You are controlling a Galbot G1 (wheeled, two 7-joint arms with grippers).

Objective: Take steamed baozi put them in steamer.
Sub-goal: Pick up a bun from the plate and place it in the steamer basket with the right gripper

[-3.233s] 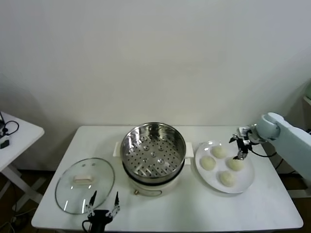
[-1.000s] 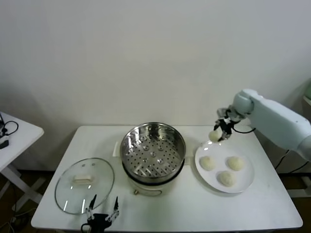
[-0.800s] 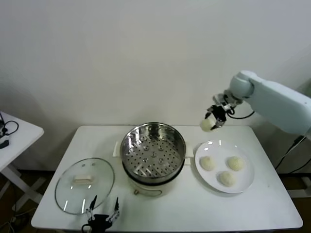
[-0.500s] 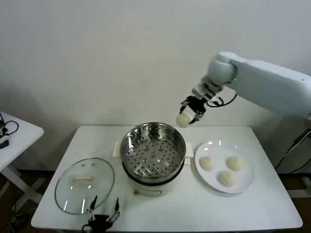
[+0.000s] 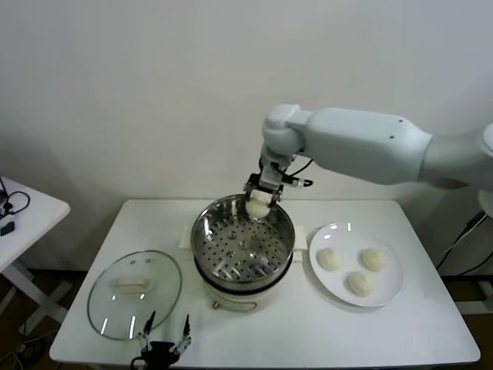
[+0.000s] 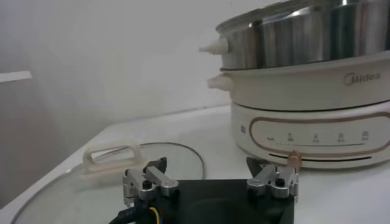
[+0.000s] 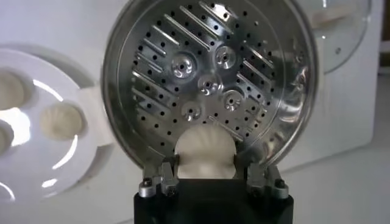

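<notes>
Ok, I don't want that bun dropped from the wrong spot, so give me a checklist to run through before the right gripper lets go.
1. Baozi held between the right gripper's fingers: ok.
2. Gripper over the steamer, not outside its rim: ok, though near the far edge rather than the centre.
3. Perforated tray free of other buns: ok.
4. Gripper low enough for a gentle release: not yet.
5. Glass lid off the steamer, lying on the table: ok.
6. Left gripper out of the way at the table's near edge: ok.
</notes>
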